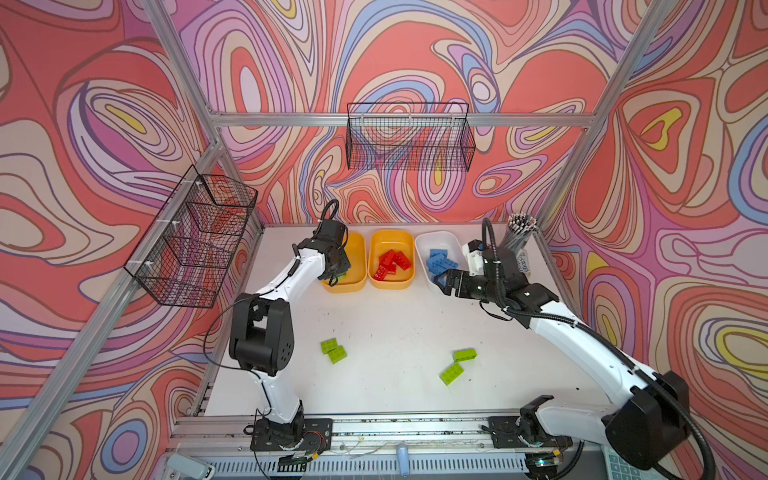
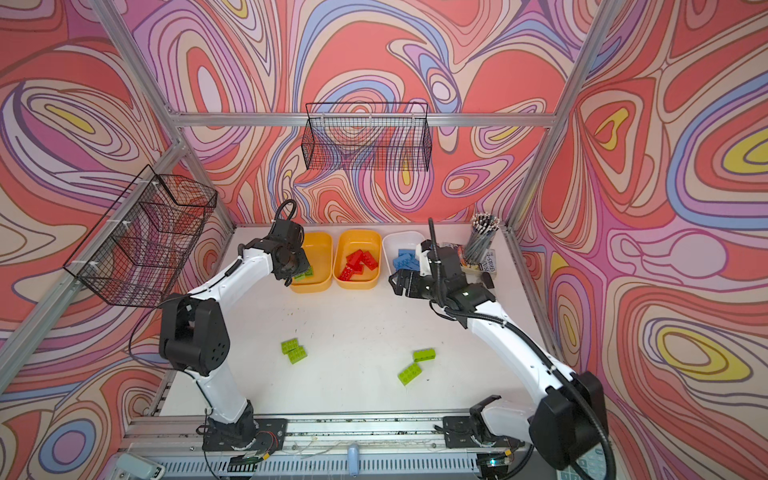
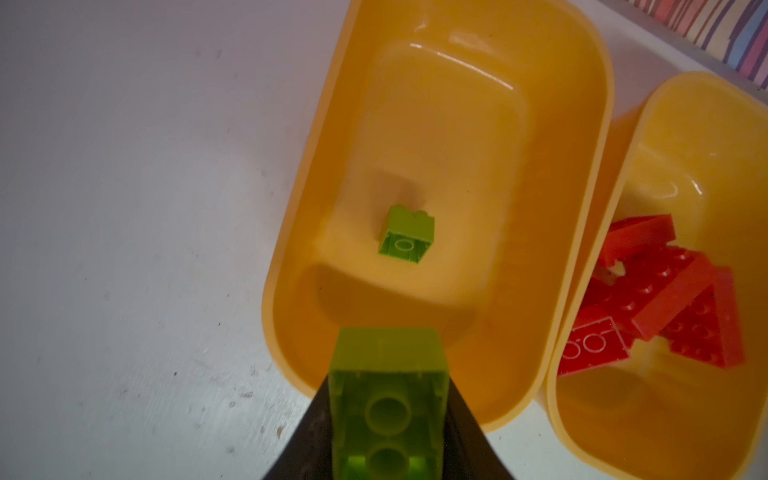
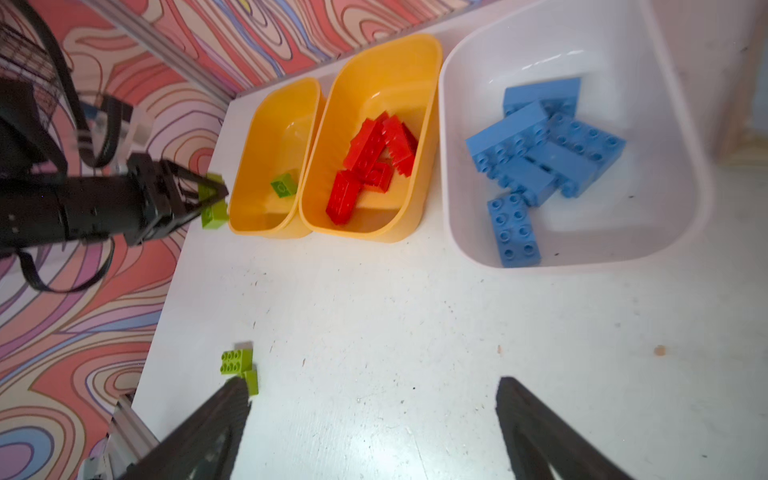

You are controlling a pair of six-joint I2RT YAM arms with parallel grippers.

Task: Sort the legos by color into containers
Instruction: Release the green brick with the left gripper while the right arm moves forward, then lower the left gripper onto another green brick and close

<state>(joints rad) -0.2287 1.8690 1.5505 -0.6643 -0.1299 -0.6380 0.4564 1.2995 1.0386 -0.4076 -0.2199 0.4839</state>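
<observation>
Separately, tubs (image 1: 388, 286) of reds (image 1: 390, 262), blues (image 1: 440, 262), green (image 3: 406, 239) (left gripper (image 3: 388, 380) clamps lime brick (image 3: 386, 349), right (image 4: 372, 382) gapes)

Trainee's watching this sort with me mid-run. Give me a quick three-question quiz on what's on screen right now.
1. True or false: the left gripper is shut on a green brick.
2. How many loose green bricks lie on the table? A) two B) four C) six
3. Fill in the blank: the white tub holds only ___ bricks.

Key: 1 true; 2 B; 3 blue.
</observation>
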